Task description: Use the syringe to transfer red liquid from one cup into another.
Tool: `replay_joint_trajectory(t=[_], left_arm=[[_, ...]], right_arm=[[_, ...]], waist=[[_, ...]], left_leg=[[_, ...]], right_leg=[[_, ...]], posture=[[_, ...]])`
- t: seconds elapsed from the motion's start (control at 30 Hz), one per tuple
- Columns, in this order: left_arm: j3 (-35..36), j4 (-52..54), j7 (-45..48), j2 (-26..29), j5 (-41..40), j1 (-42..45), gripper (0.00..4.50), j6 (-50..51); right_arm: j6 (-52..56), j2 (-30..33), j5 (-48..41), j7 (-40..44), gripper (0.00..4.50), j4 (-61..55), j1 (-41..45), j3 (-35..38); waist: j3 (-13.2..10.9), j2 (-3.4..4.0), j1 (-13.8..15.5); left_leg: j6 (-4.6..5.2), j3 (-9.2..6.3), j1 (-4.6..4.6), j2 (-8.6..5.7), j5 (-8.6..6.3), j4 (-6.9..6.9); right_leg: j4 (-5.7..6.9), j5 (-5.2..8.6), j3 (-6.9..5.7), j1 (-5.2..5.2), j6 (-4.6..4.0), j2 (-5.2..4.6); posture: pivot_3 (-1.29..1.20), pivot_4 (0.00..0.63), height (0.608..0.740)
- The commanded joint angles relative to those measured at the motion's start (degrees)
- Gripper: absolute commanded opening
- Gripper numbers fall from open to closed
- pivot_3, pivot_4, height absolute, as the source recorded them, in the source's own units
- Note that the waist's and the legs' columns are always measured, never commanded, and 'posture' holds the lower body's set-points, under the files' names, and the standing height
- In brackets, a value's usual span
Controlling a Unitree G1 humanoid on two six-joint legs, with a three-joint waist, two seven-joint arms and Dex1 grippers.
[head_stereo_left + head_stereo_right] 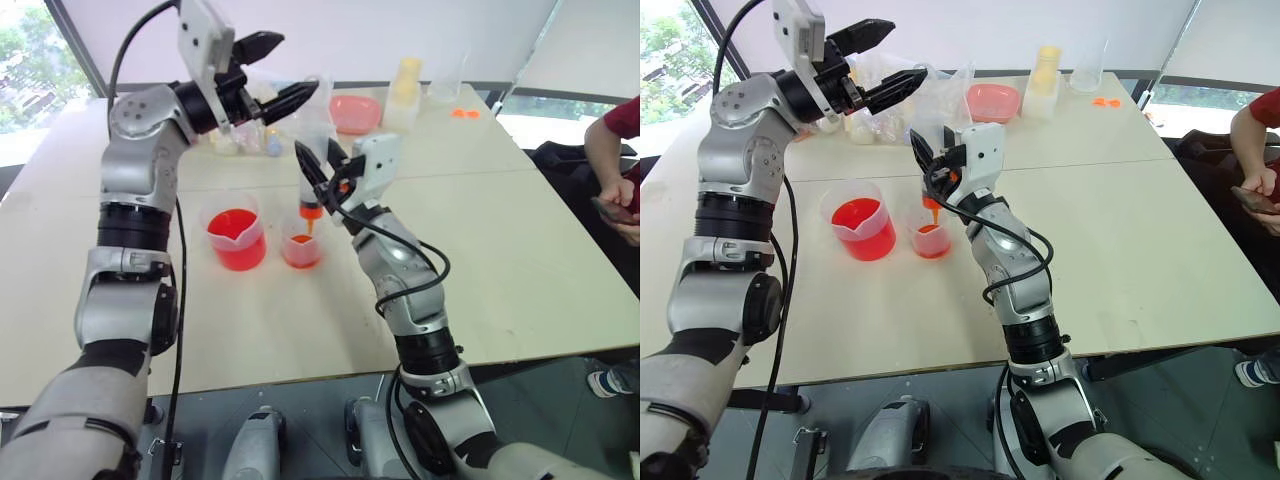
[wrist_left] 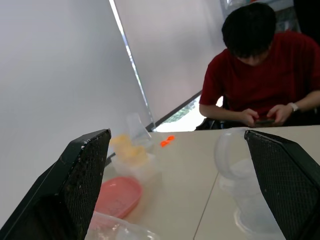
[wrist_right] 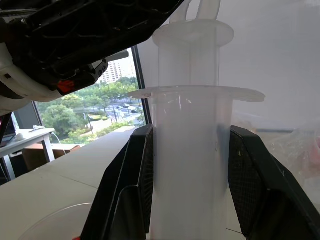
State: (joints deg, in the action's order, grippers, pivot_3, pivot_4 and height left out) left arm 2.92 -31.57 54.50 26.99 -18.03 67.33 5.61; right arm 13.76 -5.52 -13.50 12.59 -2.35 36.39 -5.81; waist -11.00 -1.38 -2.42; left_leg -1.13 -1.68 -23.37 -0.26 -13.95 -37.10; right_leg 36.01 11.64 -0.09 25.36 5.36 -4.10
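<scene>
My right gripper (image 1: 318, 168) is shut on the syringe (image 3: 190, 150), a clear thick barrel held upright. Its black fingers (image 3: 142, 180) press the barrel from both sides. The orange tip (image 1: 312, 212) hangs just over the smaller cup (image 1: 301, 246), which has red liquid (image 1: 930, 241) low down. To the left of that cup stands the wider spouted beaker (image 1: 237, 238), showing much red. My left gripper (image 1: 285, 72) is open, raised just above and to the left of the syringe's plunger top (image 3: 192, 32), with nothing between its fingers (image 2: 85, 180).
A pink dish (image 1: 353, 113), a pale yellow container (image 1: 403, 88), clear plastic items (image 1: 245, 135) and small orange bits (image 1: 463, 113) lie at the table's back. A person in a red shirt (image 2: 260, 65) sits at the right holding a phone. Bare table lies right of my arm.
</scene>
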Motion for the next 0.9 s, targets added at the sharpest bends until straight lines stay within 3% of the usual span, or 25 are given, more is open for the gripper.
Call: replay_joint_trajectory(t=[0.03,0.1,0.2,0.43,0.47,0.9], left_arm=[[-1.02,-1.39,-0.41,0.76,3.08,2.01,4.49,-2.37],[-1.45,-2.27,-0.74,0.60,4.52,2.35,4.49,-3.29],[-1.50,-2.48,-0.32,0.31,5.03,2.42,3.64,-4.12],[-2.38,-0.96,0.44,-0.27,4.80,1.83,0.24,-4.36],[-2.57,-0.66,0.61,-0.32,4.79,1.89,0.06,-4.16],[-3.15,6.11,6.02,-0.38,2.16,-1.76,0.06,1.23]], right_arm=[[-2.52,-0.87,0.29,1.08,1.52,-2.55,1.15,-1.42],[-2.76,-0.83,0.59,1.30,1.52,-2.57,1.10,-1.64],[-2.92,-0.95,0.88,1.48,1.52,-2.54,1.06,-1.64],[-3.25,-1.17,1.43,1.68,1.52,-2.49,0.86,-1.81],[-3.25,-1.19,1.43,1.71,1.52,-2.46,0.93,-1.79],[-3.15,-1.85,1.11,1.53,1.52,-2.30,1.94,-0.92]], waist=[[0.00,0.00,0.00],[0.00,0.00,0.01],[0.00,0.00,0.15],[0.00,0.00,0.04],[0.00,0.00,-0.02],[0.00,0.00,-0.02]], left_leg=[[0.00,0.00,0.00,0.00,0.00,0.00],[0.00,0.00,0.00,0.00,0.00,0.00],[0.00,0.00,-0.01,0.00,0.00,0.00],[0.00,0.00,-0.01,0.00,0.00,-0.01],[0.00,0.00,-0.01,0.00,0.00,0.00],[0.00,-0.02,-0.01,0.01,0.00,0.00]], right_leg=[[0.00,0.00,0.00,0.00,0.00,0.00],[0.00,0.00,0.00,0.00,0.00,0.00],[0.00,0.00,0.00,-0.01,0.00,-0.01],[0.00,0.00,0.00,0.00,0.00,0.00],[0.00,0.00,0.00,0.00,0.00,0.00],[0.01,0.00,0.00,0.00,0.00,0.01]], posture=[[0.00,0.150,0.740],[0.00,0.150,0.740],[0.00,0.150,0.740],[0.00,0.150,0.740],[0.00,0.150,0.740],[0.00,0.150,0.740]])
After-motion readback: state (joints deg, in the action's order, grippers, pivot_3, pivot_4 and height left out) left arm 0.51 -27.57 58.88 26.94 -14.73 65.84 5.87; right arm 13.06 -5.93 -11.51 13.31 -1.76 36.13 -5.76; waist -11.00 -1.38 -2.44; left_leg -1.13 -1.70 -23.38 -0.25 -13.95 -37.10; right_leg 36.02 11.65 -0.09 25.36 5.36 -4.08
